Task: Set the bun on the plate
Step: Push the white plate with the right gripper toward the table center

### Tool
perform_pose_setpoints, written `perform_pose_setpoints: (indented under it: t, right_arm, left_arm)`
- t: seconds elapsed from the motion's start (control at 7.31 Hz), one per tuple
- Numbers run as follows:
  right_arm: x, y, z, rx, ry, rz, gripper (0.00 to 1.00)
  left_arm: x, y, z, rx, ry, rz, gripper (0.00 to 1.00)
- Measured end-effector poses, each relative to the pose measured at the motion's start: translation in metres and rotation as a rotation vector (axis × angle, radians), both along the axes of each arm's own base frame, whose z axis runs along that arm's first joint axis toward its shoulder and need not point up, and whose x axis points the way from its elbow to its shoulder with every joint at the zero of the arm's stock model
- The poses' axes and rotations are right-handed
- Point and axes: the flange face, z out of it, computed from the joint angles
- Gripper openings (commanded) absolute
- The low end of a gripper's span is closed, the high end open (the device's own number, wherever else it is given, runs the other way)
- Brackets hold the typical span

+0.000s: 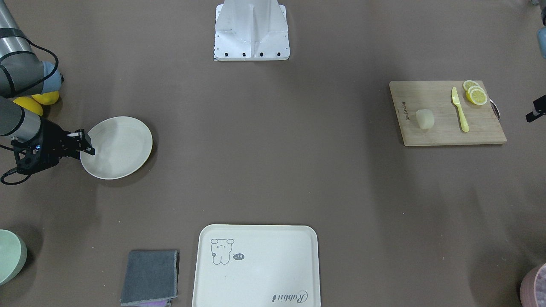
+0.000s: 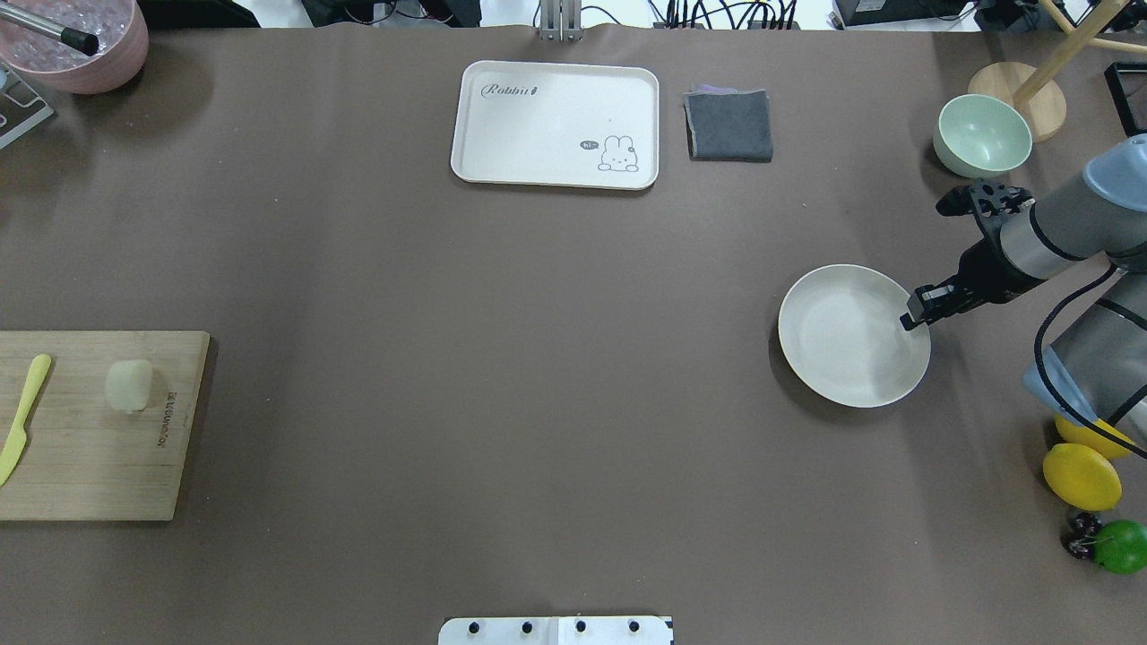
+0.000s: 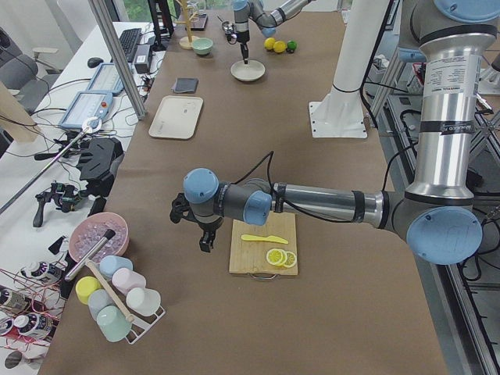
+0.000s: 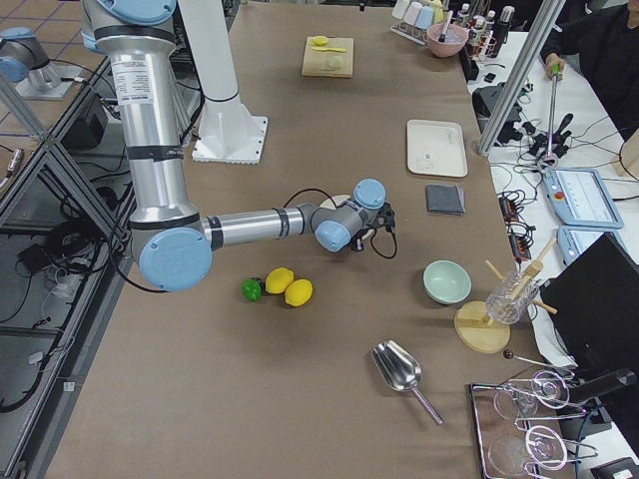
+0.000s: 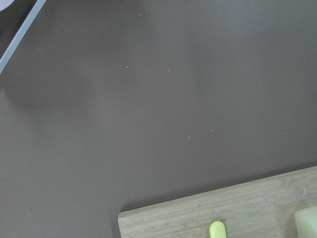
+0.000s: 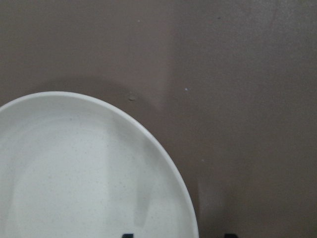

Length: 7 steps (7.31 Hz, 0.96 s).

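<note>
One bun (image 1: 425,118) sits on the wooden cutting board (image 1: 443,132) at the right of the front-facing view, beside a yellow knife (image 1: 460,110) and lemon slices (image 1: 475,94); plate (image 1: 123,145) lies far left on the desk (image 1: 273,149), well apart; right gripper (image 1: 87,142) parted, fingertips astride the plate's rim; left gripper (image 3: 206,241) hangs beside the board, spread wide.

Even, soft overhead light; faint shadow round the plate (image 1: 123,145); sharp focus.
</note>
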Motion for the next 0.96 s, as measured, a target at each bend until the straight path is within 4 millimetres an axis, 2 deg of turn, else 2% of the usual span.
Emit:
perform_pose_setpoints:
  t: [0.14,0.27,0.41,0.55,0.68,0.82,0.96]
  right_arm:
    - [-0.001,-0.001,-0.002,-0.008,-0.001,0.006,0.00]
    - [-0.005,-0.005,-0.015,-0.038,-0.013,0.036,0.00]
    - [-0.015,-0.014,-0.043,-0.080,-0.038,0.080,0.00]
    - [-0.032,-0.020,-0.081,-0.119,-0.072,0.118,0.00]
    - [-0.060,-0.019,-0.122,-0.158,-0.105,0.144,0.00]
    - [-0.092,-0.013,-0.162,-0.192,-0.131,0.170,0.00]
    - [-0.128,-0.001,-0.197,-0.219,-0.150,0.195,0.00]
  left_arm:
    - [0.000,-0.001,-0.001,-0.004,0.001,-0.004,0.97]
    - [0.000,-0.001,-0.002,-0.010,0.002,-0.011,0.97]
    - [0.001,-0.002,-0.003,-0.022,0.003,-0.021,0.97]
    - [0.001,-0.003,-0.004,-0.029,0.004,-0.032,0.97]
    - [0.005,-0.002,-0.009,-0.030,0.009,-0.050,0.97]
    - [0.017,0.000,-0.022,-0.051,0.021,-0.093,0.97]
    - [0.041,0.004,-0.037,-0.082,0.025,-0.150,0.97]
